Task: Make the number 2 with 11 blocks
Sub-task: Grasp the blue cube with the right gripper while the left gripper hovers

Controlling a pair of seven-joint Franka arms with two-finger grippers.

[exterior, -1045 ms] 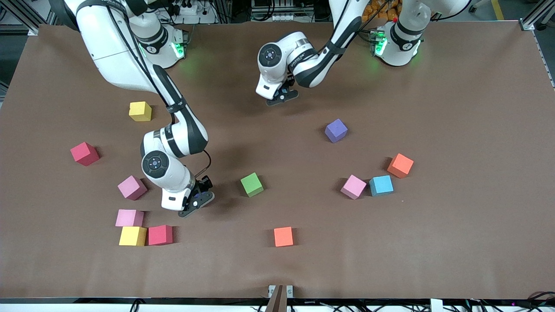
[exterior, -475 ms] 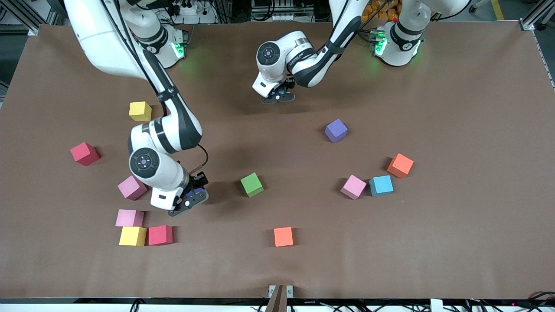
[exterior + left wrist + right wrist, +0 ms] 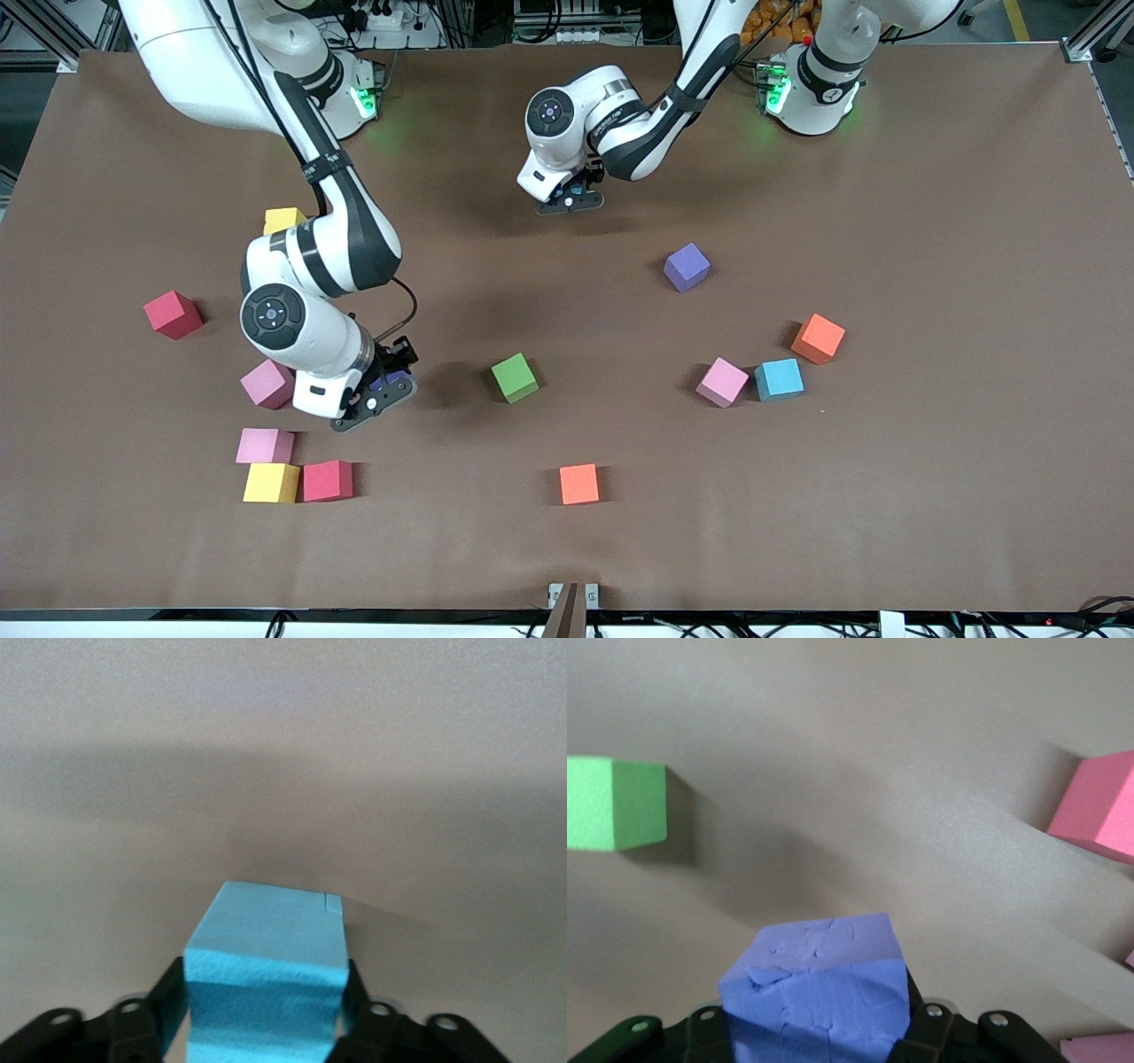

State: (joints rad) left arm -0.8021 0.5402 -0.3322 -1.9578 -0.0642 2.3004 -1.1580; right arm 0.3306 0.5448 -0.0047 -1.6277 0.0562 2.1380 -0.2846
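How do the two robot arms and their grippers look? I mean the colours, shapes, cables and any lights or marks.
Both arms have glossy white rounded shells with black joint bands. Each wrist joint carries a dark round cap. The right gripper and the left gripper are black, with flat fingers pierced by small screw holes. A thin black cable loops beside the right wrist. Green lights glow at both bases.

My right arm covers most of 1 yellow cube [image 3: 282, 217] and part of a pink cube [image 3: 267, 384]. I can't tell whether the light blue cube [image 3: 264, 979] is gripped.
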